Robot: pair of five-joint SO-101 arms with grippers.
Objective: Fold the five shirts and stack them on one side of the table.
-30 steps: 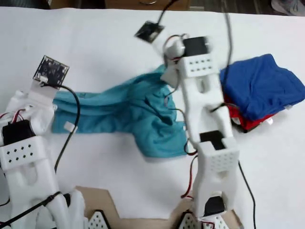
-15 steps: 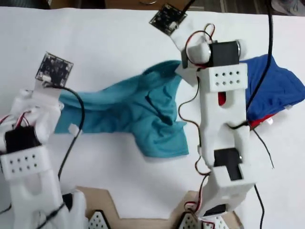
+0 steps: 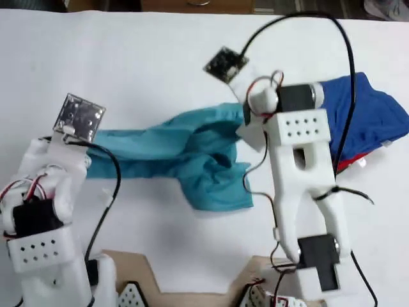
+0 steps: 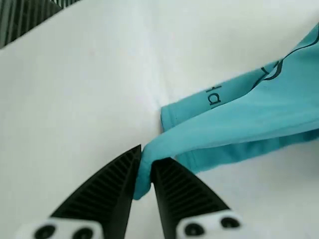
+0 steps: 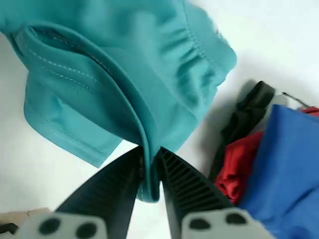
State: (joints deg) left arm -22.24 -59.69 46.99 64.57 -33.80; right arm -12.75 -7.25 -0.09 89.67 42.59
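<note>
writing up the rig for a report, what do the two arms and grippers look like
Left arm and right arm: white plastic shells with dotted hole panels, black motors, red and black wires. Left gripper and right gripper: black ribbed tapered fingers.

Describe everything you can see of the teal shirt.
The teal shirt is thin, smooth fabric with stitched hems and dark print near one edge. It is unfolded and rumpled, stretched across the middle of the white table, with one flap spreading toward the arms' bases. The left hand is shut on one end. The right hand is shut on a bunched fold at the other, beside the blue shirt.
</note>
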